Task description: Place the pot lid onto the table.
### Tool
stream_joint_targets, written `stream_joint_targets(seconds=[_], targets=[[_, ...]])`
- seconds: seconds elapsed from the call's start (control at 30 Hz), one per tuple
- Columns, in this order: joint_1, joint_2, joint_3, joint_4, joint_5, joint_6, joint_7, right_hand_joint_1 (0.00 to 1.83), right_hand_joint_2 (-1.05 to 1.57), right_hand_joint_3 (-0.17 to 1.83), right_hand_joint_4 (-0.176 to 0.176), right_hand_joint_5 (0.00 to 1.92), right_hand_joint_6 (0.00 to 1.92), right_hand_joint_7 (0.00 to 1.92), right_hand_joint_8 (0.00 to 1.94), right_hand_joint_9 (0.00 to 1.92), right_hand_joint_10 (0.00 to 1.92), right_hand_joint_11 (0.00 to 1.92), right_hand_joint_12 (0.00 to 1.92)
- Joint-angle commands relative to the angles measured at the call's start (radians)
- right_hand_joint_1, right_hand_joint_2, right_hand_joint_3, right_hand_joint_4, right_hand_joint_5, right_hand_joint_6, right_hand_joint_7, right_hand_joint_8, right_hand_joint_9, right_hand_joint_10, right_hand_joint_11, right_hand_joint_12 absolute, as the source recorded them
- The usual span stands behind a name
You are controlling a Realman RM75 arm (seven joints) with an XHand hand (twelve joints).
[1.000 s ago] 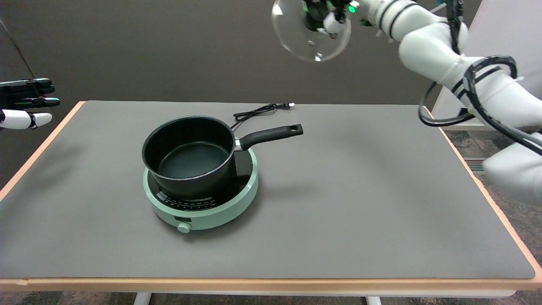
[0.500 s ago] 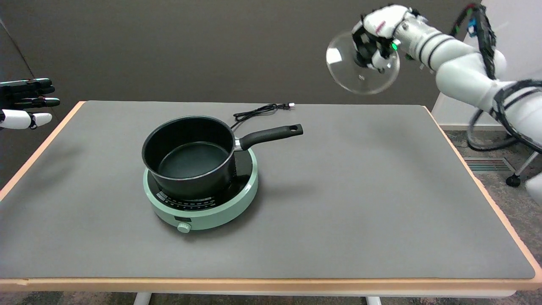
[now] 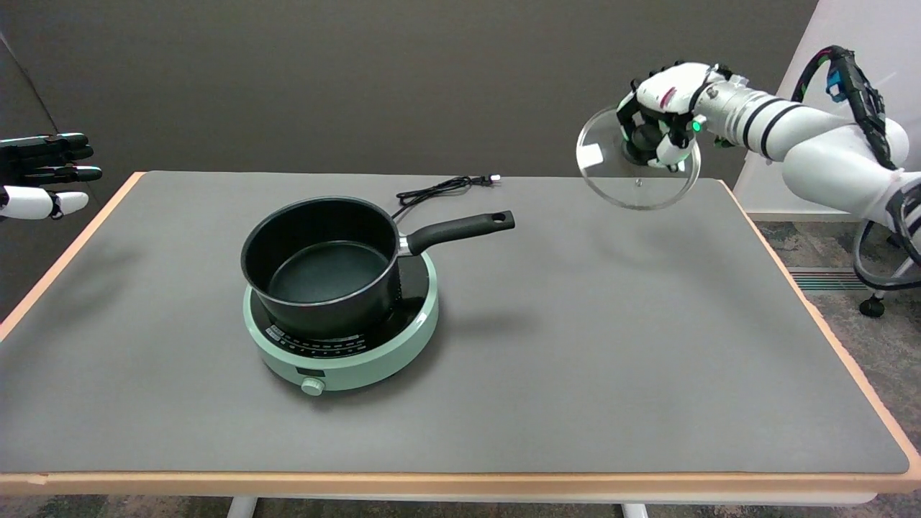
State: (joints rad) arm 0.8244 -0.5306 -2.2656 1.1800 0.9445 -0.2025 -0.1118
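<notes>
A clear glass pot lid [image 3: 637, 185] with a metal rim hangs tilted in the air above the far right part of the grey table [image 3: 611, 345]. My right hand [image 3: 660, 115] grips its dark knob from above, fingers curled around it. The lid's lower edge is still clear of the tabletop. A black pot [image 3: 324, 266] with a long handle stands uncovered on a mint-green hotplate [image 3: 345, 345] left of centre, well away from the lid.
A black power cord [image 3: 439, 189] lies behind the pot near the table's far edge. The idle left hand [image 3: 43, 173] hovers at the far left. A white panel [image 3: 856, 65] stands off the table's right side.
My right arm has swung the lid to the right and down, from high above the table's far edge to just over its far right corner.
</notes>
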Motion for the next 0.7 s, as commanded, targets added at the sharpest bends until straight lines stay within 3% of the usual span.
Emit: stream_joint_targets(seconds=[0.03, 0.37, 0.7], targets=[[-0.076, 0.09, -0.007, 0.223, 0.235, -0.166, -0.006, 1.38, 0.73, 0.79, 0.176, 0.7, 1.31, 0.98, 1.27, 0.86, 1.62, 0.73, 1.36], [-0.056, 0.029, -0.087, 0.145, 0.268, -0.193, -0.007, 1.38, 0.73, 0.79, 0.176, 0.7, 1.31, 0.97, 1.27, 0.86, 1.63, 0.73, 1.38], [-0.011, -0.073, -0.157, -0.033, 0.3, -0.181, -0.061, 1.38, 0.74, 0.78, 0.176, 0.69, 1.31, 0.97, 1.28, 0.86, 1.65, 0.72, 1.39]])
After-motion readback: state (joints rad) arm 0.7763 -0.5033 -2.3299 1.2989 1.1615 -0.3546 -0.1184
